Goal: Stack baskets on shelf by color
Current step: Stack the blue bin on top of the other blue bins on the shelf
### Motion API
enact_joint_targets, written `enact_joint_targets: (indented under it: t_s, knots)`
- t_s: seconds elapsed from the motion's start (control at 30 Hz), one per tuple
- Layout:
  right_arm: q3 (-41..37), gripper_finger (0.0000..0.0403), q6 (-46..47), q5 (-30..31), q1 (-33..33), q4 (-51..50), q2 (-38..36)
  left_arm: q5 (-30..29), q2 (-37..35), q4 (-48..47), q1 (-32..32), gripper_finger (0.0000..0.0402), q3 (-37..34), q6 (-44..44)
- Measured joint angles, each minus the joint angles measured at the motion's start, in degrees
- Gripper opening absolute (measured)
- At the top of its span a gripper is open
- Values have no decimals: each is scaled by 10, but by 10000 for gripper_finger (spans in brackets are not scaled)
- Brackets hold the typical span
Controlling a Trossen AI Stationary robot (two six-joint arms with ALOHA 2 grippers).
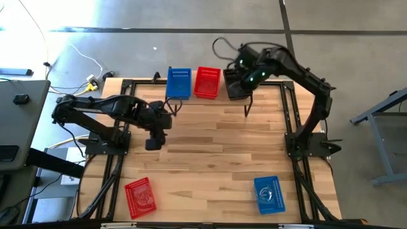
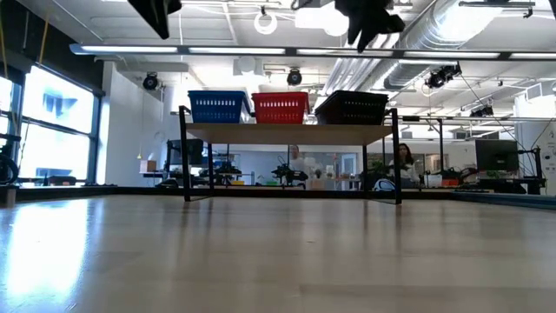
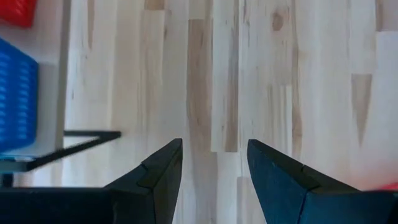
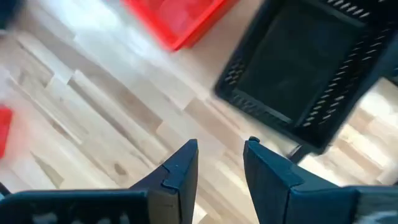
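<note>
The shelf point(image 2: 287, 133) stands on thin black legs at the table's far edge. On its board sit a blue basket point(image 1: 179, 83), a red basket point(image 1: 207, 82) and a black basket point(image 1: 233, 83), side by side; whether each is a stack I cannot tell. A second red basket point(image 1: 139, 196) and a second blue basket point(image 1: 269, 194) rest on the tabletop near the near edge. My left gripper point(image 3: 214, 158) is open above bare wood in front of the shelf's left end. My right gripper point(image 4: 221, 155) is open, hovering just before the black basket point(image 4: 305, 68).
The shelf's thin black leg point(image 3: 81, 140) lies close to my right gripper. The middle of the tabletop point(image 1: 216, 146) is bare wood between the shelf and the two near baskets. Black frame rails point(image 1: 299, 172) run along the table's sides. People sit in the room beyond the table.
</note>
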Motion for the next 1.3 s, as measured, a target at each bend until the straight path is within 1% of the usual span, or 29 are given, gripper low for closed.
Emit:
enact_joint_targets:
  t_s: [0.17,0.27,0.5,0.63,0.7,0.9,1.07,1.3]
  knots:
    - [0,114,31,35,71,0,0,0,-17,6,-16,170,-27,-26]
    - [0,114,57,60,110,0,0,-1,-17,5,-32,170,-30,-39]
    - [-1,114,127,109,189,0,0,-1,-17,11,-67,170,-30,-36]
    - [-34,114,182,133,236,0,0,-2,-17,11,-77,170,-30,-36]
    - [-58,114,202,132,258,0,1,-2,-17,11,-83,170,-30,-36]
    - [-122,114,304,121,321,0,1,-2,-17,11,-96,170,-30,-30]
    - [-180,114,375,84,371,1,-1,-3,-17,12,-100,170,-30,-25]
    - [-288,114,520,53,444,0,-47,-4,-17,16,-99,170,-30,-25]
